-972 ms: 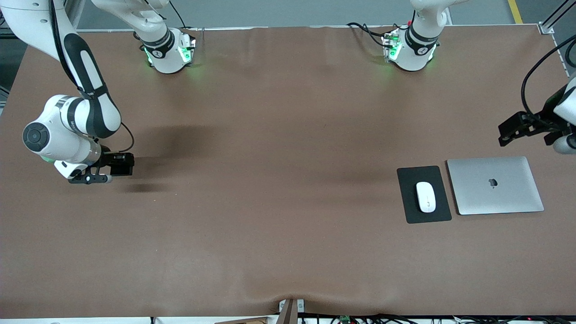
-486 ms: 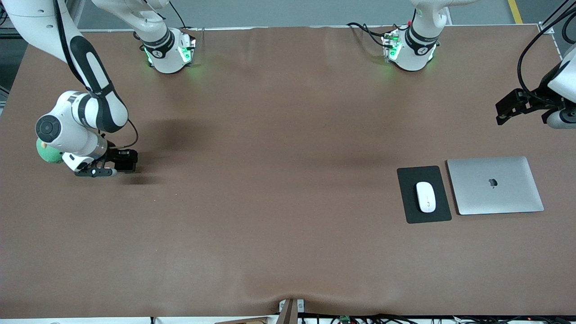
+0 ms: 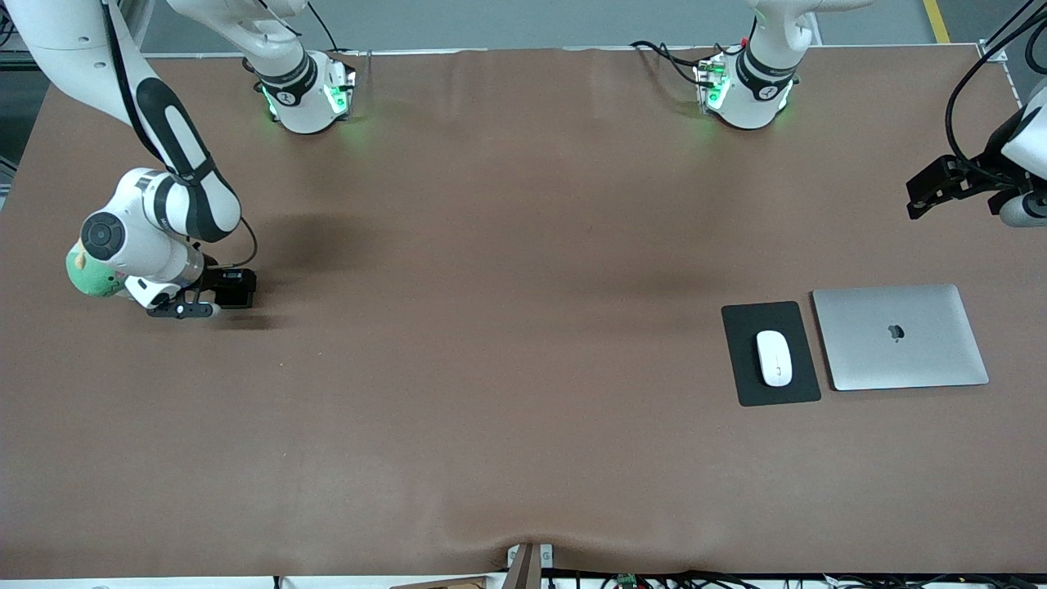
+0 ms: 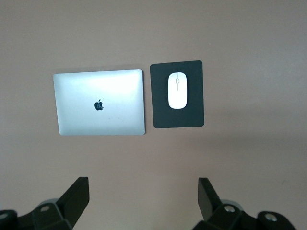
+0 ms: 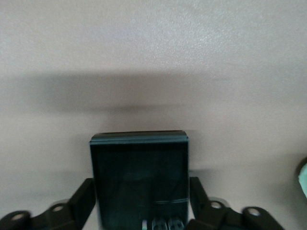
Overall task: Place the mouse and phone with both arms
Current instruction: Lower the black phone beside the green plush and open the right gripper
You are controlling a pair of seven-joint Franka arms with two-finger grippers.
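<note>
While the phone rests between the opening fingers of the right gripper on the right arm's end of the table, its lens edge sits back toward the wrist. The mouse lies on a dark pad, long axis running toward the front camera, just beside a laptop. The left gripper hangs spread wide over the table's left-arm end, empty.

The phone is between the two fingers of the right claw and lies flat on the bare brown table, where its shadow is cast.
</note>
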